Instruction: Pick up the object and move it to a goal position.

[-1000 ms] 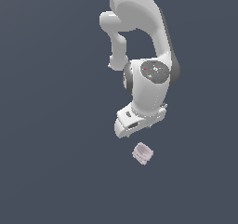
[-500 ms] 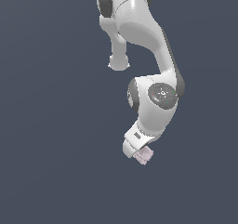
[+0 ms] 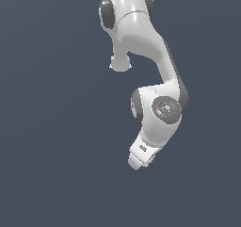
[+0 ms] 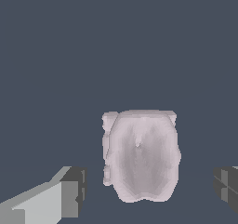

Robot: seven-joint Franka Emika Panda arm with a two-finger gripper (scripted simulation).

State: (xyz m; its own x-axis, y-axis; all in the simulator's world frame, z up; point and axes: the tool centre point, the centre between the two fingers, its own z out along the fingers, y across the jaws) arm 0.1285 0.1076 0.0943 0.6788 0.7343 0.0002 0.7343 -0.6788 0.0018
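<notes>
Seen from the wrist: gripper (image 4: 148, 188) spread wide, one dark blocky fingertip (image 4: 74, 186) on a pale grey finger to one side, the other fingertip (image 4: 228, 188) at the opposite edge, nothing clamped. Between them, apart from both, the object (image 4: 141, 155): small, pale pink, squat and cup-like, with a hollowed middle shaded darker and lumpy, ribbed flanks. Straddled this way, judged to be lined up for a closing grasp, pick-up not yet made. On the flat, featureless slate-blue floor (image 4: 116, 46) beneath. Farther off, in the exterior view: glossy white rounded arm (image 3: 155, 117) folded steeply down, hand almost hiding the object, only a pink sliver (image 3: 148, 163) showing at its tip.
</notes>
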